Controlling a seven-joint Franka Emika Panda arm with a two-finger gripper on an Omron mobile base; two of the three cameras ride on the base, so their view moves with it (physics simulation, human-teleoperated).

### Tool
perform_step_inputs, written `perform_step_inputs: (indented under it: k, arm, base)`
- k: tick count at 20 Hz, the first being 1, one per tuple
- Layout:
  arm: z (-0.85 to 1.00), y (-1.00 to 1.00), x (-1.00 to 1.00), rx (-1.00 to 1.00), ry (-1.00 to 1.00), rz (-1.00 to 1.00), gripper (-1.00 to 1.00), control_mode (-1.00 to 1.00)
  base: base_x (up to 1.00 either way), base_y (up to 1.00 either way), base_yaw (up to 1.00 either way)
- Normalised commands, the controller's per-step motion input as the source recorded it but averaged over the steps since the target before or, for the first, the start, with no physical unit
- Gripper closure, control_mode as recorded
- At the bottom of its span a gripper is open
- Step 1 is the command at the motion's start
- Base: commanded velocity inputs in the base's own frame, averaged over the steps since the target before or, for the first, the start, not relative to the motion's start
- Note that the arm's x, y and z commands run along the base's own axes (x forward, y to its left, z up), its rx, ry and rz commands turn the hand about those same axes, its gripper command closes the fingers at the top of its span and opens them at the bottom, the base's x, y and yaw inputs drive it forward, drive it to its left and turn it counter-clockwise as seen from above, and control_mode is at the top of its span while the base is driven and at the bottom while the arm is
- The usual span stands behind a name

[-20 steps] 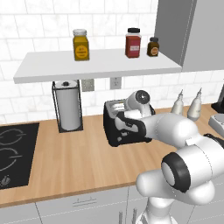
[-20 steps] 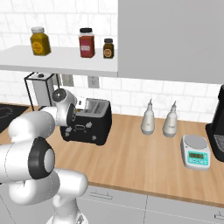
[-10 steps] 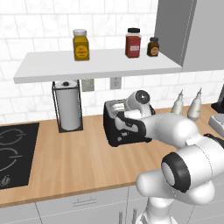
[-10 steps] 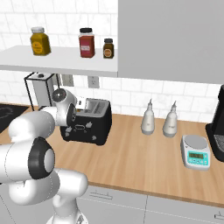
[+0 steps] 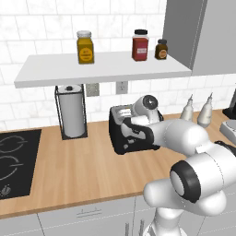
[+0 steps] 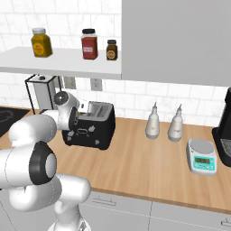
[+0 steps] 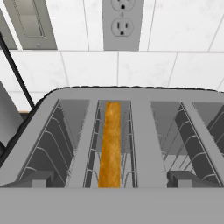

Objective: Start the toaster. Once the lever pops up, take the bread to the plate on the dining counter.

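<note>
The black toaster (image 5: 120,138) (image 6: 92,131) stands on the wall counter by the tiled wall. In the hand view I look down on the toaster's silver slotted top (image 7: 144,131). The bread (image 7: 110,142), a thin golden-brown slice, stands on edge in a slot left of centre. My gripper (image 7: 110,180) hovers just above the toaster's top, open, its fingertips (image 7: 34,178) wide apart on either side of the slots and holding nothing. From the base views the hand (image 5: 138,120) (image 6: 80,113) sits over the toaster's top. The plate and the dining counter are out of view.
A paper towel holder (image 5: 71,110) stands left of the toaster, with a black cooktop (image 5: 14,159) further left. Two pale bottles (image 6: 153,124), a small scale (image 6: 201,156) and a dark coffee machine (image 6: 224,131) stand to the right. A shelf with jars (image 5: 101,64) hangs above.
</note>
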Motion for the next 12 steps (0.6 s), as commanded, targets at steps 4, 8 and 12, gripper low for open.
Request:
perform_step_inputs:
  k: [4,8,12]
  arm:
    - [0.00,0.00,0.00,0.00,0.00,0.00,-1.00,-1.00]
    - [0.00,0.00,0.00,0.00,0.00,0.00,-1.00,-1.00]
    - [0.00,0.00,0.00,0.00,0.00,0.00,-1.00,-1.00]
  base:
    - [0.00,0.00,0.00]
    - [0.00,0.00,0.00]
    - [0.00,0.00,0.00]
